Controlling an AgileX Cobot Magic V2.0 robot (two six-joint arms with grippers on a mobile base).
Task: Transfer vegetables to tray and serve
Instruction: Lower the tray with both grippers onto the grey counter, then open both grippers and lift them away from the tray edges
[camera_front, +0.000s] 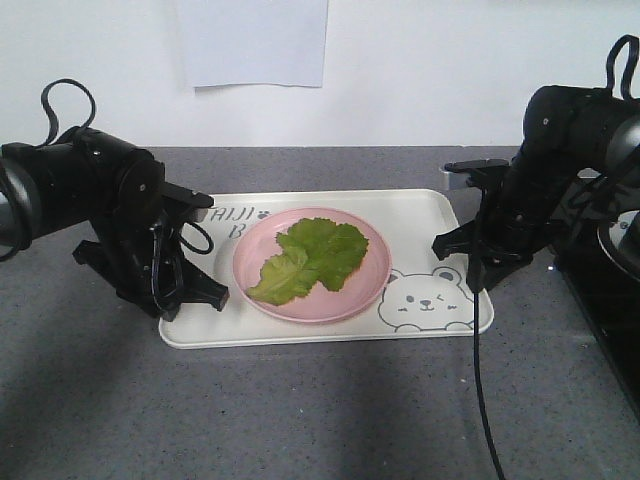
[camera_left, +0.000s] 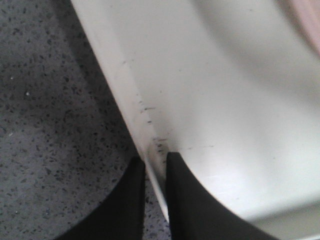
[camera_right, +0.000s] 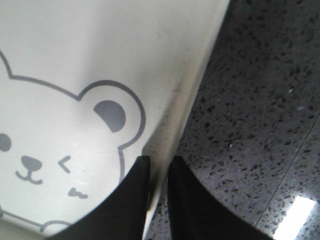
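The cream tray (camera_front: 420, 215) with the bear drawing (camera_front: 430, 300) lies in the middle of the grey countertop. On it stands a round pink plate (camera_front: 368, 285), and the vegetables (camera_front: 310, 260), green lettuce leaves, lie on that plate. My left gripper (camera_front: 192, 296) is at the tray's left edge. In the left wrist view its fingers (camera_left: 155, 159) straddle the tray's rim (camera_left: 120, 85) and are shut on it. My right gripper (camera_front: 470, 262) is at the tray's right edge. In the right wrist view its fingers straddle the rim, not shut on it, beside the bear's ear (camera_right: 110, 116).
Speckled grey countertop (camera_front: 300, 420) lies all round the tray. A black machine (camera_front: 605, 300) stands at the right edge. A black cable (camera_front: 478, 360) hangs from the right arm across the front of the counter. A white sheet (camera_front: 255, 40) hangs on the back wall.
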